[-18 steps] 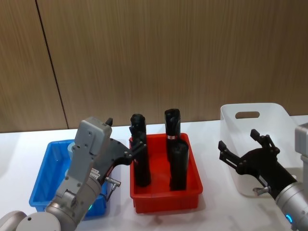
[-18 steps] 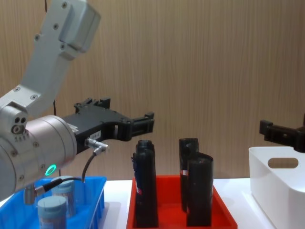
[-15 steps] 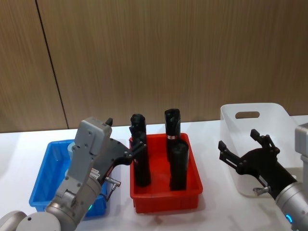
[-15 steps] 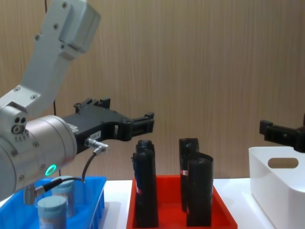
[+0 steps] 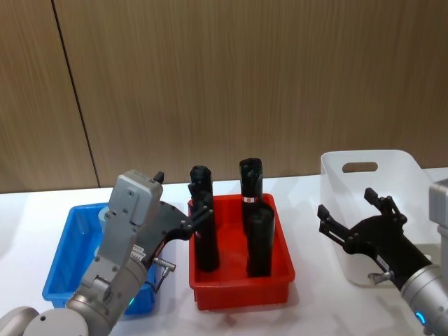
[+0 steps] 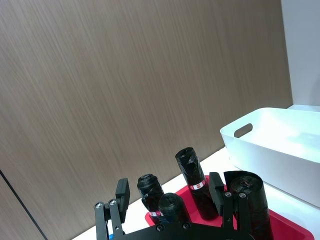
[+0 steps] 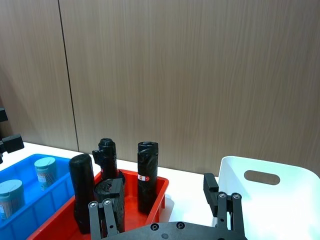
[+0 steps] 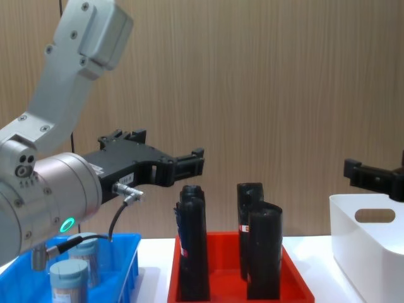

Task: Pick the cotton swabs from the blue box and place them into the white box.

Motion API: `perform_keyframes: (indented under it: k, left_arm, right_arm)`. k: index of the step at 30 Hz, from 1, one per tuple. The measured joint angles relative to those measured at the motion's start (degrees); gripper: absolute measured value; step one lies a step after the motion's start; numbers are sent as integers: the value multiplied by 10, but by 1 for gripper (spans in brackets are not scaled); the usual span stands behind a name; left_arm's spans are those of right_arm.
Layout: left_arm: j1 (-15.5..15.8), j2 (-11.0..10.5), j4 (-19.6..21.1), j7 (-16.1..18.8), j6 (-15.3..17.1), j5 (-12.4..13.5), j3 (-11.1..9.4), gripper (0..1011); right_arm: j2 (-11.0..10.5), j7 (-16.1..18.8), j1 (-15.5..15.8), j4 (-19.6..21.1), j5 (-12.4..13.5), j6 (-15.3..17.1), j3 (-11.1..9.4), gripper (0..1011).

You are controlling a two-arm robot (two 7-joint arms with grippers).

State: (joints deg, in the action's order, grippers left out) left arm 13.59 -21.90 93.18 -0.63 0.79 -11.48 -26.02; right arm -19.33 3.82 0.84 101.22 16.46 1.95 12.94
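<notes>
Two cotton swabs jars (image 8: 69, 278) (image 7: 45, 169) with pale lids stand upright in the blue box (image 5: 66, 245) at the table's left. My left gripper (image 5: 183, 196) hovers open and empty above the blue box's right edge, its fingers reaching toward the black rolls; the left wrist view has the left gripper (image 6: 169, 190) aimed over those rolls. At the right, the right gripper (image 5: 346, 203) is open and empty, held in front of the white box (image 5: 371, 157). In the right wrist view the right gripper (image 7: 160, 195) stands between the red tray and the white box (image 7: 272, 200).
A red tray (image 5: 280, 273) in the middle holds several tall black rolls (image 5: 259, 238), standing upright between the blue box and the white box. A wood-panel wall closes off the back. Bare white tabletop lies in front of the trays.
</notes>
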Motion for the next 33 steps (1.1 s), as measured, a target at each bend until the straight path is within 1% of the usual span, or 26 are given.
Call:
perform_keyframes:
  k: [12, 16, 19, 22, 25, 28, 31, 33]
  left_arm:
    - [0, 0, 0, -1, 2, 0, 1, 1004]
    - [0, -2, 0, -7, 12, -3, 3, 1004]
    - [-1, -6, 0, -10, 23, -9, 6, 1004]
    - [-6, -13, 5, -10, 39, -23, 12, 1004]
    - [-11, -19, 9, -4, 49, -33, 16, 1004]
    - [-22, -30, 18, 10, 63, -53, 23, 1004]
    - [-29, -37, 24, 21, 70, -66, 28, 1004]
    - [-38, -45, 31, 34, 77, -81, 34, 1004]
  right_arm:
    - [0, 0, 0, 0, 0, 0, 0, 1002]
    - [0, 0, 0, 0, 0, 0, 0, 1002]
    - [0, 0, 0, 0, 0, 0, 0, 1002]
    - [0, 0, 0, 0, 0, 0, 0, 1002]
    - [0, 0, 0, 0, 0, 0, 0, 1002]
    - [0, 0, 0, 0, 0, 0, 0, 1002]
    - [0, 0, 0, 0, 0, 0, 0, 1002]
    - [0, 0, 0, 0, 0, 0, 0, 1002]
